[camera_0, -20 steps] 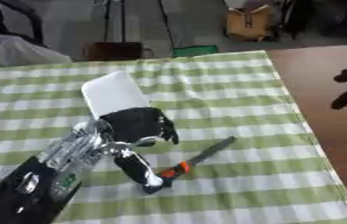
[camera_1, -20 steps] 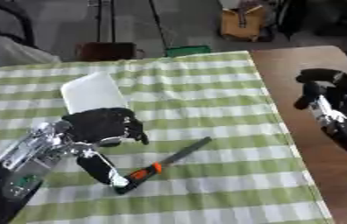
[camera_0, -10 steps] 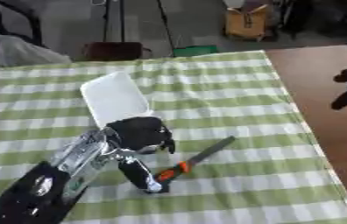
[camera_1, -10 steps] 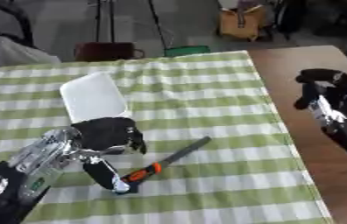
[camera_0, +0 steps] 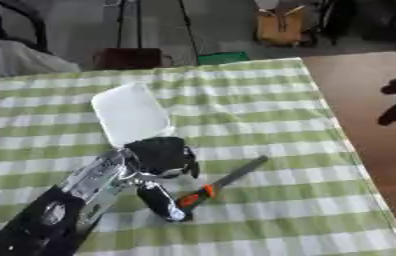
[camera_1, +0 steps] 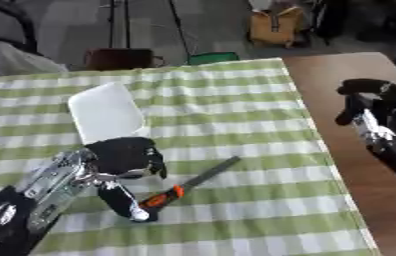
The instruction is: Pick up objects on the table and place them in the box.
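Observation:
A tool with an orange and black handle and a grey blade lies slantwise on the green checked cloth. My left hand hovers just above and left of the handle, open, the fingers hanging loosely. Its thumb reaches down beside the handle's end. The white box lies right behind the hand, long side pointing away, with nothing visible inside. My right hand hangs idle over the brown table at the right edge, fingers relaxed and holding nothing.
The checked cloth covers most of the table, and a bare brown strip runs along its right side. A person's sleeve shows at the far left edge. A cardboard box and stands are on the floor beyond.
My left arm has moved lower, bringing the hand closer over the tool's handle. The tool, the box and the right hand have stayed put.

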`<state>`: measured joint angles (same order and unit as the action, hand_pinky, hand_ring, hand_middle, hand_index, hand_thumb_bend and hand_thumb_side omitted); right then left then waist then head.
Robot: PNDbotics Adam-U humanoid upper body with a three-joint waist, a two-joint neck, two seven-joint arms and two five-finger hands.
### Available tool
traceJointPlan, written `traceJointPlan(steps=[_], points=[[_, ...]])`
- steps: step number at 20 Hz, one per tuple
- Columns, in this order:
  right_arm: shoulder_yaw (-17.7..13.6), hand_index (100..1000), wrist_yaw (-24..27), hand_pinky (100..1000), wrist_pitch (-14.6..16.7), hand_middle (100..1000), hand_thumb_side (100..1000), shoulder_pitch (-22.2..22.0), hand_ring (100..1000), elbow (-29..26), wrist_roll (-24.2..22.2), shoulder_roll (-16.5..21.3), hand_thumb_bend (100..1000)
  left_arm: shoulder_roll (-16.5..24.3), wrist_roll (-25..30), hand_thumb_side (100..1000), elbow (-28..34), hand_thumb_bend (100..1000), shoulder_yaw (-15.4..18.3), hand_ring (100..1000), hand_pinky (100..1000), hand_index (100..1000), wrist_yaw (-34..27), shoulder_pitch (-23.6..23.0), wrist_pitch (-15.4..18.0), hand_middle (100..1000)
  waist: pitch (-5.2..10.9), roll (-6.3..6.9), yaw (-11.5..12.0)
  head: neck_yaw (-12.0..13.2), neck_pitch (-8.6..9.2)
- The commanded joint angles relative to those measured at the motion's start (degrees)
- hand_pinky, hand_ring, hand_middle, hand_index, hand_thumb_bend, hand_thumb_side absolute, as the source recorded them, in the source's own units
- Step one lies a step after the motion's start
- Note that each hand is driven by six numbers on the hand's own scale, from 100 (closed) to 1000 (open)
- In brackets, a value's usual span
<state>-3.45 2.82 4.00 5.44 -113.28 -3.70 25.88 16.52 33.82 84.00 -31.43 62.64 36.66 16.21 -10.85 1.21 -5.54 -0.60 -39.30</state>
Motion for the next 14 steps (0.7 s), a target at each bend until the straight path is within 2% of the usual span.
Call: traceJointPlan(steps=[1,14], points=[[-0.21,781,0.03,548,0.13,701,583,0.18,521,-1.31,-0.12,0.75,243,-0.14,0.13,621,0.24,538,0.04,776,965,762,0.33,0.57,0.36,590,0.92,-0.30,-0.05,0.04,-0.17],[-0.17,781,-0.01,548,0.11,702,584,0.16,521,-1.31,-0.17,0.75,243,-0.34,1.08,615,-1.02,506,-0.42,767,965,754,0.80,0.63,1.08,583,0.91,-0.27,-0.09,0.07,-0.24]])
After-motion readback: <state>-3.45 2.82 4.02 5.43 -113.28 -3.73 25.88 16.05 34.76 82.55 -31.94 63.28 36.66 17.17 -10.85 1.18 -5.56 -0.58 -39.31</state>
